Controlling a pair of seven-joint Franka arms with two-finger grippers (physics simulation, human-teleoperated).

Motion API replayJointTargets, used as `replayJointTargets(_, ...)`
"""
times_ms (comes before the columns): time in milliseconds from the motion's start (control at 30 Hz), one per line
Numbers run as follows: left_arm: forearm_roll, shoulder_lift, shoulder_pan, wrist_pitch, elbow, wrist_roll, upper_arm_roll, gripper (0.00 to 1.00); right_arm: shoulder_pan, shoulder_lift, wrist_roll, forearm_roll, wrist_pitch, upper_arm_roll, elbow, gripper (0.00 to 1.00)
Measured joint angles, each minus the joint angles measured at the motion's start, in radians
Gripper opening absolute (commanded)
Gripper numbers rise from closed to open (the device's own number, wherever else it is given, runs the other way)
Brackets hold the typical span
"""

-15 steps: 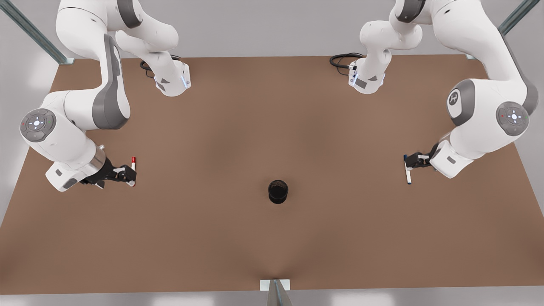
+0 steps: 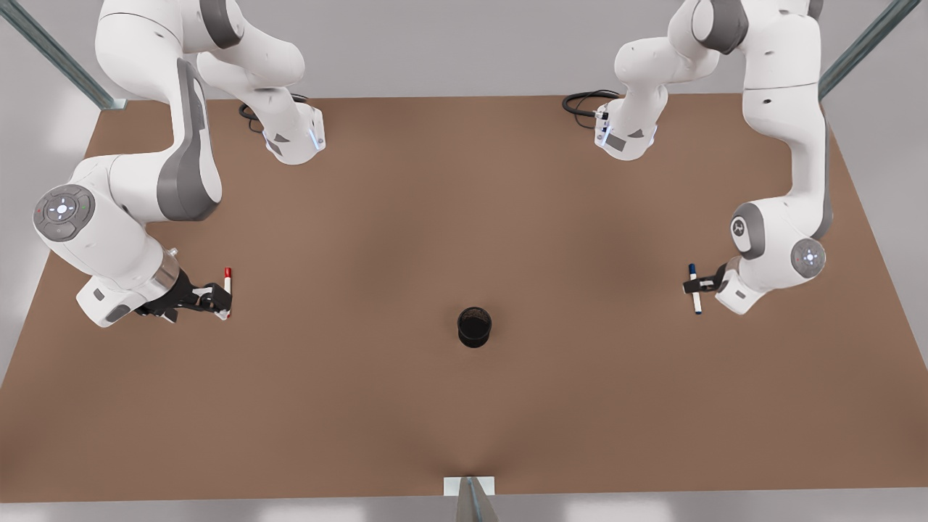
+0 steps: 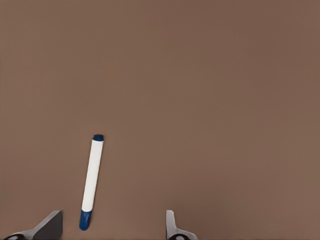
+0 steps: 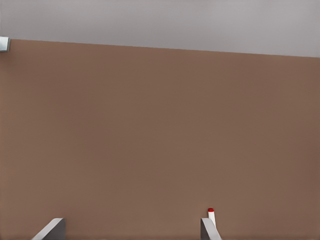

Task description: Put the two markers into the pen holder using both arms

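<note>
The red-capped marker (image 2: 228, 278) lies on the brown table at the front view's left, with my right gripper (image 2: 217, 297) high above the table near it. That gripper (image 4: 130, 229) is open, and the red cap (image 4: 211, 211) peeks out next to one fingertip (image 4: 207, 227). At the front view's right lies the blue-capped marker (image 2: 697, 303), with my left gripper (image 2: 694, 287) over it. The left gripper (image 3: 112, 227) is open, and the blue marker (image 3: 91, 180) lies between the fingers, close to one fingertip (image 3: 52, 224). The black pen holder (image 2: 474, 326) stands upright at the table's middle, apart from both grippers.
Both arm bases (image 2: 293, 138) (image 2: 623, 134) stand at the table's far edge with black cables (image 2: 583, 101) beside them. Metal frame struts (image 2: 51, 51) rise at the far corners, and a bracket (image 2: 470, 487) sits at the near edge.
The left arm, at the front view's right, has swung its elbow up and lowered its gripper over the blue marker. The right arm has hardly moved.
</note>
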Motion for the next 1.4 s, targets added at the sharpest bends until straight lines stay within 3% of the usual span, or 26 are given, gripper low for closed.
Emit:
replayJointTargets(367, 0.082, 0.141, 0.047, 0.32, -0.07, 0.1, 0.002, 0.99, 0.0, 0.0, 0.003, -0.001, 0.001, 0.0, 0.0, 1.0)
replayJointTargets(433, 0.085, 0.16, 0.049, 0.362, -0.068, 0.117, 0.002, 0.9, 0.001, 0.0, 0.004, -0.001, 0.001, -0.001, 0.0, 1.0)
replayJointTargets(467, 0.086, 0.164, 0.049, 0.378, -0.067, 0.124, 0.001, 0.8, 0.0, 0.0, 0.004, -0.001, 0.001, 0.0, 0.0, 1.0)
replayJointTargets(533, 0.086, 0.175, 0.049, 0.405, -0.064, 0.138, 0.0, 0.68, -0.002, 0.025, 0.004, -0.001, 0.01, -0.002, -0.011, 1.0)
replayJointTargets(667, 0.085, 0.184, 0.049, 0.437, -0.062, 0.161, 0.0, 0.55, -0.035, 0.115, 0.004, -0.004, 0.085, -0.004, -0.096, 1.0)
replayJointTargets(767, 0.082, 0.189, 0.048, 0.451, -0.061, 0.175, 0.0, 0.52, -0.107, 0.142, -0.006, -0.005, 0.142, 0.009, -0.185, 1.0)
replayJointTargets(967, 0.081, 0.2, 0.049, 0.464, -0.061, 0.197, 0.0, 0.47, -0.181, 0.042, -0.041, -0.005, 0.359, 0.033, -0.57, 1.0)
replayJointTargets(1167, 0.081, 0.202, 0.05, 0.469, -0.061, 0.213, 0.0, 0.34, -0.243, 0.073, -0.072, -0.006, 0.512, 0.04, -0.655, 0.99)
replayJointTargets(1400, 0.081, 0.208, 0.049, 0.471, -0.061, 0.224, 0.0, 0.32, -0.29, 0.154, -0.128, -0.007, 0.658, 0.04, -0.69, 0.99)
